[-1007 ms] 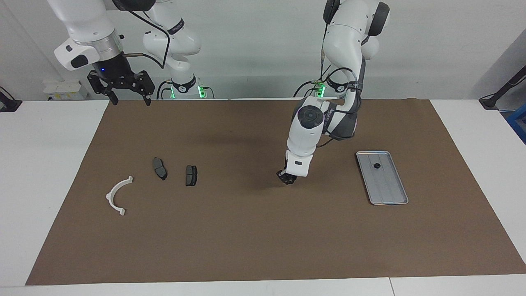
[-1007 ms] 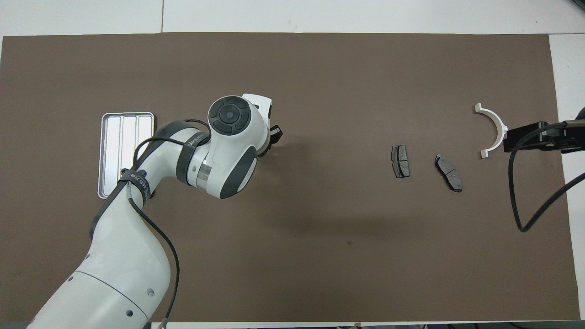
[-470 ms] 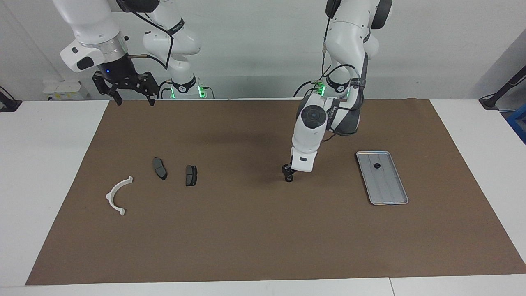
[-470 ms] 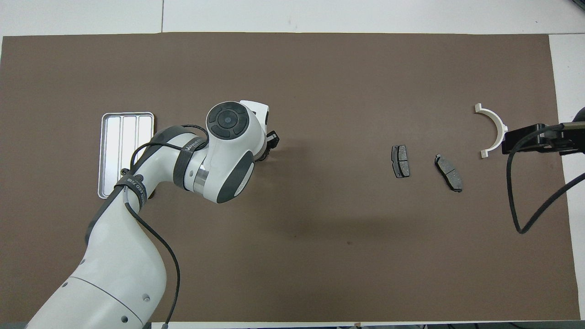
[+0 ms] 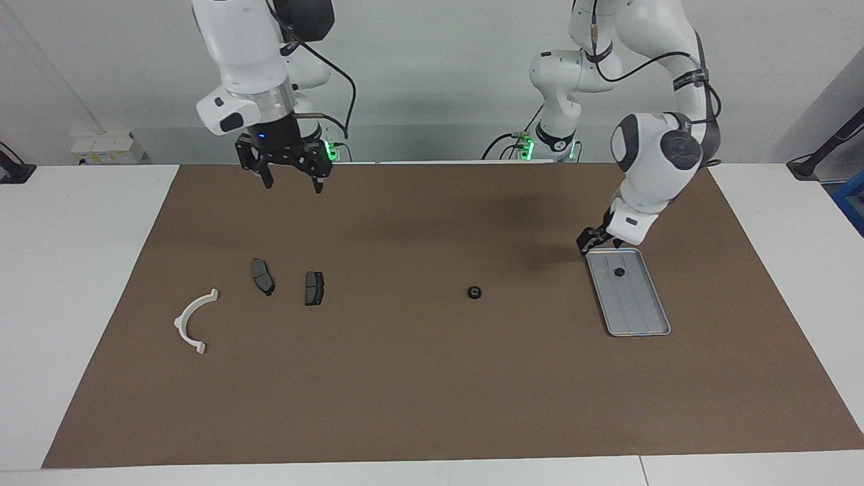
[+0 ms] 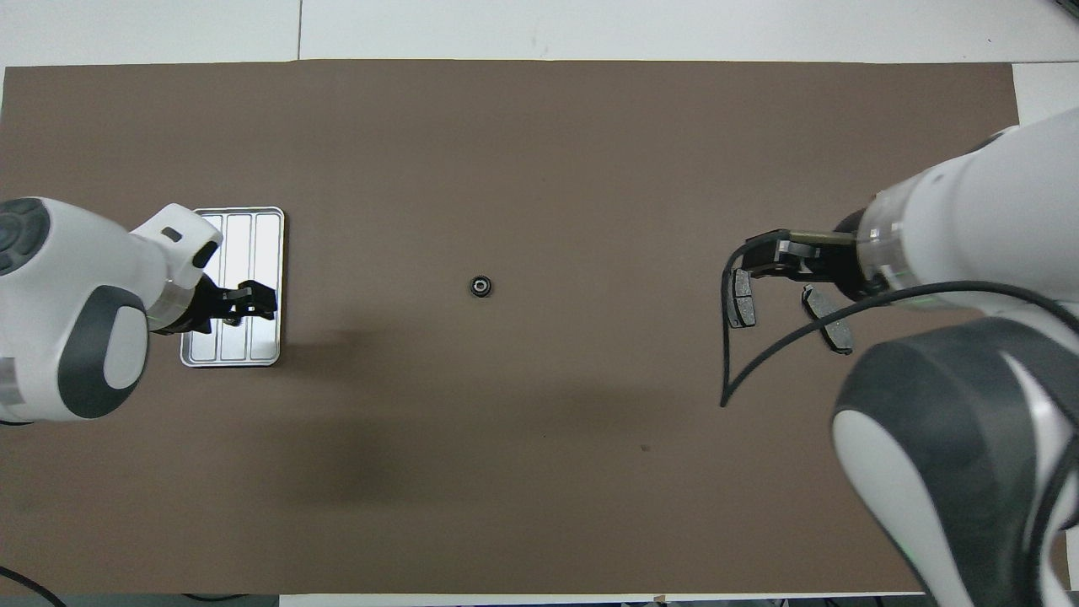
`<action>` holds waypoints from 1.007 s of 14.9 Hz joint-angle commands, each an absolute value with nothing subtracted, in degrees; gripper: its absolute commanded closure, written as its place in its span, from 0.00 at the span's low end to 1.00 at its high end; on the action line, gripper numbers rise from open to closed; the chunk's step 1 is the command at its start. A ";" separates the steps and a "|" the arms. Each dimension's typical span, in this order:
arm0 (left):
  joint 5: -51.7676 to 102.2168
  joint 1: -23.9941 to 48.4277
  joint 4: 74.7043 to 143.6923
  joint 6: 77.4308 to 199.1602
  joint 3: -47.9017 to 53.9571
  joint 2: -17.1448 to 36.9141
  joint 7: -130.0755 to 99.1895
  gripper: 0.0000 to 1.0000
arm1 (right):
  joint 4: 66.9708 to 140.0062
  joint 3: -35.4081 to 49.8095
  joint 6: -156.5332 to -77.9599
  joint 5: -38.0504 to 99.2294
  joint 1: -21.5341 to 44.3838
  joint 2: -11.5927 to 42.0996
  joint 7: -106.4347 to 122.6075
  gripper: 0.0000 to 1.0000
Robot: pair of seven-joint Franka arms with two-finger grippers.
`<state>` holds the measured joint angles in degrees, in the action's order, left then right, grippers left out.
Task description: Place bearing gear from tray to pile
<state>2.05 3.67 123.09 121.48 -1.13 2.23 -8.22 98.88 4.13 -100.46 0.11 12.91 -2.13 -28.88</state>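
Observation:
One small black bearing gear (image 5: 474,292) (image 6: 480,287) lies free on the brown mat mid-table, between tray and pile. A second bearing gear (image 5: 618,272) sits on the silver tray (image 5: 638,310) (image 6: 253,244). My left gripper (image 5: 595,241) (image 6: 251,302) hangs open and low over the tray's end nearer the robots, holding nothing. The pile is a white curved bracket (image 5: 192,320) and two dark pads (image 5: 262,276) (image 5: 314,287). My right gripper (image 5: 291,177) (image 6: 763,255) is open and raised above the pile's dark pads.
The brown mat (image 5: 432,391) covers most of the white table. In the overhead view the right arm (image 6: 961,354) hides the bracket and part of one pad (image 6: 830,319); the other pad (image 6: 742,308) shows beside it.
The left gripper opened, left a bearing gear on the mat mid-table and swung back to the tray. The right arm moved from the table's end toward the pile.

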 commanded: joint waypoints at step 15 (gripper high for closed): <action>1.67 -0.53 126.47 134.82 -0.18 9.93 -2.90 0.51 | 68.67 3.78 -108.47 -5.54 35.15 40.23 -64.51 0.00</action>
<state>2.05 -0.48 124.76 133.48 -0.10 10.42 -2.98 79.64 3.93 -112.26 -4.16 34.25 32.76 -62.24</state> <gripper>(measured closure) 0.493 0.000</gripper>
